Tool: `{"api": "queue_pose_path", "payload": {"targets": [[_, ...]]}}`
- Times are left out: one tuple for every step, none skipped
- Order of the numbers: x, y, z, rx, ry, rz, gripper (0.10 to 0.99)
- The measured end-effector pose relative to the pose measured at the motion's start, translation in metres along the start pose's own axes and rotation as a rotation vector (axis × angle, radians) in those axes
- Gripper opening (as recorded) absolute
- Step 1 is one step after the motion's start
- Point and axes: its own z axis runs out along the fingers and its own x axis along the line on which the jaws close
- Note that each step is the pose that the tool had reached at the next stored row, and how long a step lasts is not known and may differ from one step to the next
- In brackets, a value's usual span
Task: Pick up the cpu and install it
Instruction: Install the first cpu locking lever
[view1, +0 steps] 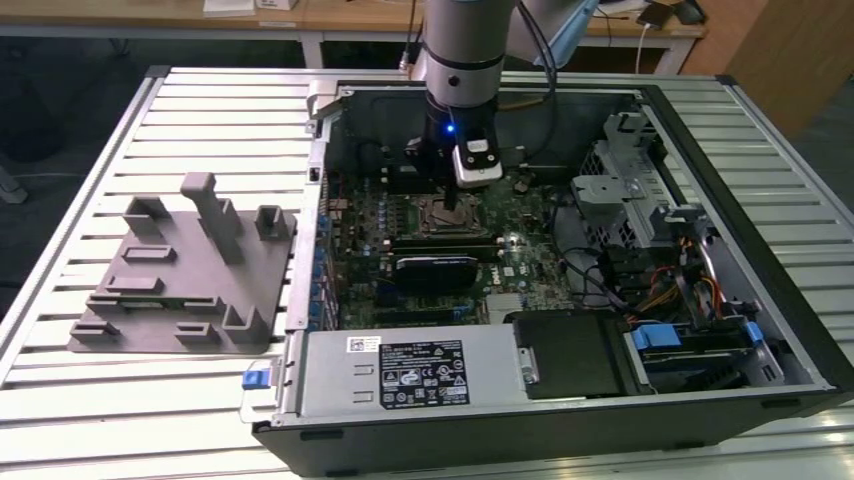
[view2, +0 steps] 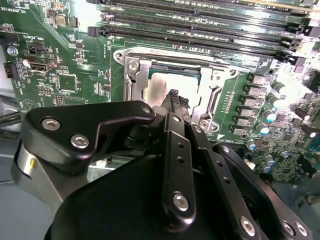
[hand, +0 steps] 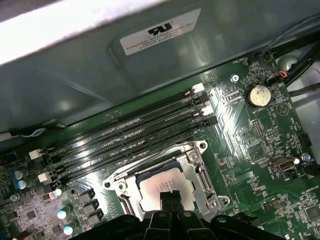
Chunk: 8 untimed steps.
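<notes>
The cpu lies flat inside the motherboard socket, its silver top showing within the metal frame in both wrist views. My gripper hangs straight over it, its black fingers drawn together to a narrow tip that rests at or just above the chip's top. Nothing sits between the fingers. In the exterior view the gripper reaches down into the open computer case over the socket.
Memory slots run beside the socket. A grey fixture block stands on the slatted table at the exterior view's left. Inside the case are a power supply, a drive cage, cables and a coin battery.
</notes>
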Motion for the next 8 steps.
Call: {"api": "queue_pose_path", "payload": {"targets": [[0.0000,0.0000,-0.0010,0.000,-0.0001,0.000,0.106],[-0.0001,0.0001,-0.0027,0.000,0.0000,0.000,0.106],[-0.0001,0.0001,-0.0048,0.000,0.0000,0.000,0.106],[-0.0002,0.0002,-0.0071,0.000,0.0000,0.000,0.106],[-0.0002,0.0002,-0.0092,0.000,-0.0001,0.000,0.106],[-0.0003,0.0002,-0.0105,0.000,0.0000,0.000,0.106],[-0.0003,0.0003,-0.0108,0.000,0.0000,0.000,0.106],[-0.0003,0.0003,-0.0108,0.000,-0.0001,0.000,0.106]]}}
